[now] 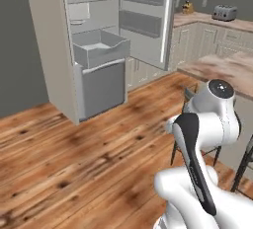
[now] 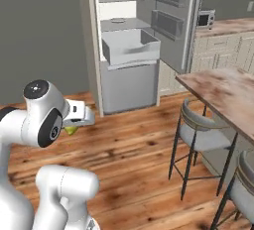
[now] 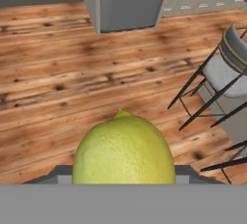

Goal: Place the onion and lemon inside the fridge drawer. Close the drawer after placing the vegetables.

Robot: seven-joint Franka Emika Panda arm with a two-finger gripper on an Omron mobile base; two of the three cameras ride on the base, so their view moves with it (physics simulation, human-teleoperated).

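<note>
The lemon, yellow-green and oval, sits large at the bottom of the hand view, and my gripper is shut on it. From the right base view the lemon peeks out under the hand, and the gripper hangs above the wooden floor, well short of the fridge. The fridge drawer stands pulled out, a pale grey bin with a curved front edge; its inside looks bare from here. The onion is out of view.
The open fridge door stands right of the drawer, and a grey front panel sits below it. A wooden counter with metal stools is to the right. A microwave and a toaster sit on the back counters.
</note>
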